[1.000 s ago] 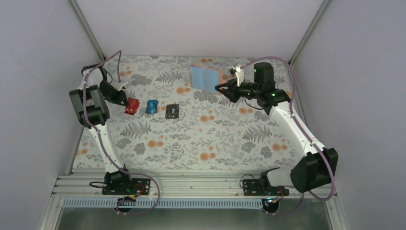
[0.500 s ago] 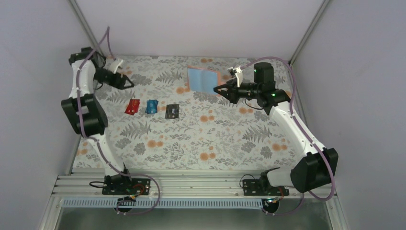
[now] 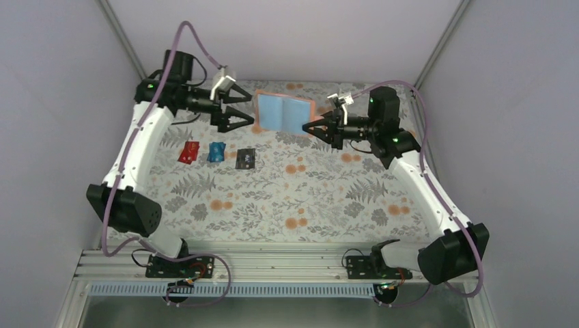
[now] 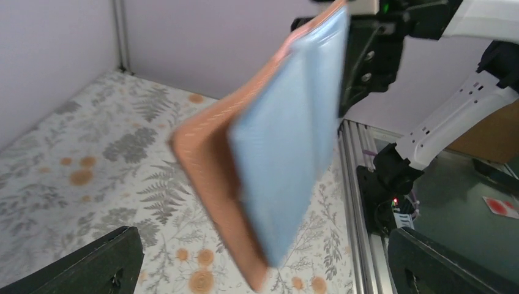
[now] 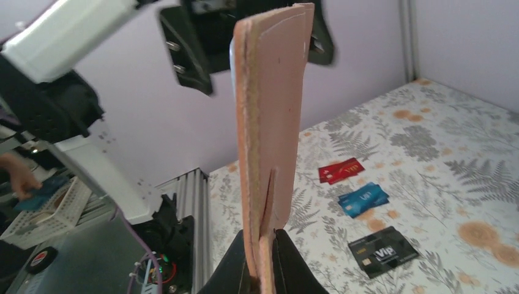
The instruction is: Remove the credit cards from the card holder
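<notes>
The card holder (image 3: 283,113), tan outside and light blue inside, hangs unfolded above the back of the table. My right gripper (image 3: 310,126) is shut on its right edge; in the right wrist view the black fingers (image 5: 240,269) pinch the tan leather (image 5: 272,122) at the bottom. My left gripper (image 3: 247,109) stands open just left of the holder, apart from it. In the left wrist view the holder (image 4: 275,141) fills the space ahead between the wide fingers (image 4: 92,263). The credit cards lie in a row on the cloth: red (image 3: 188,152), blue (image 3: 216,152), black (image 3: 245,159).
The flowered tablecloth (image 3: 307,198) covers the table inside grey walls. An aluminium rail (image 3: 273,263) carries both arm bases at the near edge. The three cards also show in the right wrist view: red (image 5: 340,170), blue (image 5: 363,199), black (image 5: 383,250).
My left arm has swung from beside the red card up and right to the holder, and its jaws have opened wide. The right gripper has carried the holder slightly higher.
</notes>
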